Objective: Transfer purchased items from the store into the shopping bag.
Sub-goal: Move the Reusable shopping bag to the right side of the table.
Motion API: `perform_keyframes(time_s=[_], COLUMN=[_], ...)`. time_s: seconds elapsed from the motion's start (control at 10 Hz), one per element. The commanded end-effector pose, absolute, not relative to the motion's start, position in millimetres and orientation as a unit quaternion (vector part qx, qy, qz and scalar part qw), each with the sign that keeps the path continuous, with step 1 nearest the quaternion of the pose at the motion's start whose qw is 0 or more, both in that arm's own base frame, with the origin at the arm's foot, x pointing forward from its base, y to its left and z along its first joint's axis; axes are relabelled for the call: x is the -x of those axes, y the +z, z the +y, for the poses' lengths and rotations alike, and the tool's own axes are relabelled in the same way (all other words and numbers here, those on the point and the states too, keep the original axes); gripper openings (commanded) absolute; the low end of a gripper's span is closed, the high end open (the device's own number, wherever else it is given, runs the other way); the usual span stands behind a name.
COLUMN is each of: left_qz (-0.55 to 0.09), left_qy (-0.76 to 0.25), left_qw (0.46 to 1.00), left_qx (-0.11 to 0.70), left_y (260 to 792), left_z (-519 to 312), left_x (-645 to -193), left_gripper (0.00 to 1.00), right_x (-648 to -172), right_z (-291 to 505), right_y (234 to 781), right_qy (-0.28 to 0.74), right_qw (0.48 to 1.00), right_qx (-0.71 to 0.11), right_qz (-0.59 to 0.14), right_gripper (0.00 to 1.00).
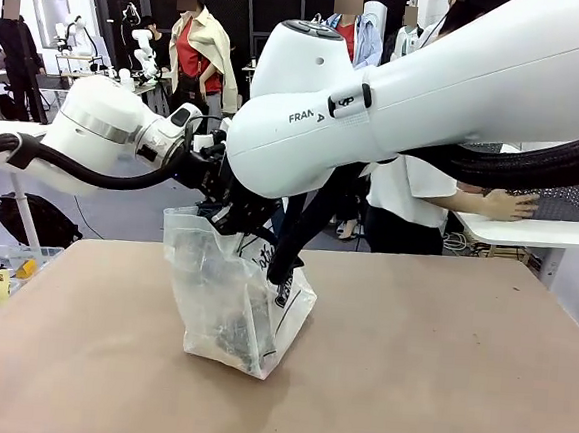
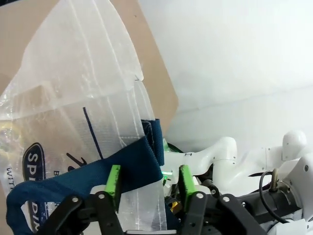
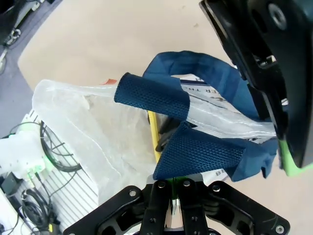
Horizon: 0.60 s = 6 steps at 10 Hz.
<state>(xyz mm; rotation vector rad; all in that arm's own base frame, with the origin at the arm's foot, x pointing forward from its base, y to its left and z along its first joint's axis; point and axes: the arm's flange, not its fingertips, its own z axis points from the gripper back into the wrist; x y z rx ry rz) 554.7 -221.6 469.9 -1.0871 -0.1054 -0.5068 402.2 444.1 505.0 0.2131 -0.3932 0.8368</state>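
While the shopping bag (image 1: 232,307) stands upright on the brown worktop (image 1: 438,369), both arms crowd its top. Left pincer (image 2: 149,182) has its green pads apart, straddling the bag's frosted edge with a navy strap (image 2: 132,164) draped across them. Right pincer (image 3: 172,192) is pinched shut on another navy strap (image 3: 198,152). Something dark sits low inside the bag, can't really tell what.

front cam looks across desk (image 1: 438,369); both wrist cams close on shopping bag (image 1: 233,302), shared by all
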Motion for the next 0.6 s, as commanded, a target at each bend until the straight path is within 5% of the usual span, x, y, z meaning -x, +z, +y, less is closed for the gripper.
perform_keyframes(time_s=[0.0,0.5], left_qz=[-0.043,-0.043], left_qy=[-0.246,-0.258], left_qw=[0.806,0.808], left_qx=[0.536,0.528], left_y=[468.7,468.2], left_z=[-219.0,-221.9], left_x=[-563.0,-562.7], left_gripper=[0.71,0.71], right_x=[-406.6,-401.8], right_z=[452.0,455.6], right_y=[507.1,506.5], right_qy=[0.419,0.424], right_qw=[0.883,0.88], right_qx=[-0.103,-0.098], right_qz=[-0.186,-0.19], right_gripper=[0.0,0.0])
